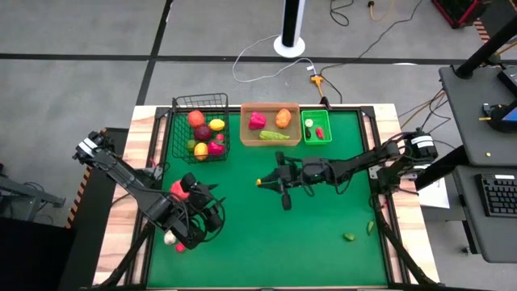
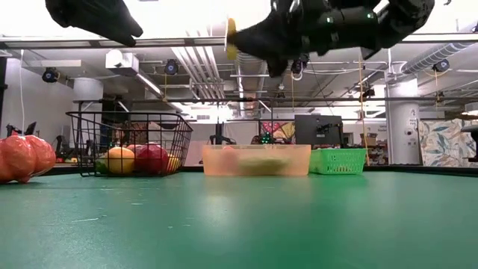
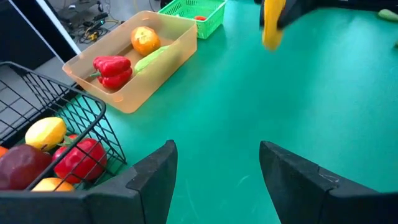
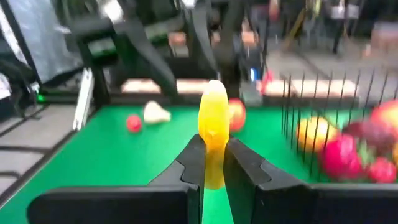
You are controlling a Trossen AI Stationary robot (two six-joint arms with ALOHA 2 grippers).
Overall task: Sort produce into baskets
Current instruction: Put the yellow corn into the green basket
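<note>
My right gripper (image 1: 265,183) hovers over the middle of the green table, shut on a long yellow piece of produce (image 4: 214,127). That piece also shows high in the low view (image 2: 231,37). My left gripper (image 3: 214,168) stands open and empty above the table's near left, facing the baskets. The black wire basket (image 1: 202,129) holds several red, yellow and orange pieces. In the tan tray (image 1: 271,125) lie a red pepper (image 3: 112,68), an orange piece (image 3: 145,40) and a green cucumber (image 3: 149,59). The green bin (image 1: 317,128) has small pieces in it. My right gripper pinches the yellow piece's middle between its two fingers. The fingers lie level and come from the table's right side. The piece sticks out above and below the fingertips, and it is lifted clear of the table.
A red-orange piece (image 1: 179,190) rests on the table beside my left arm. Small white and red pieces (image 1: 173,241) lie at the near left, and two green pieces (image 1: 349,237) at the near right. Open green table stretches between the arms and the baskets.
</note>
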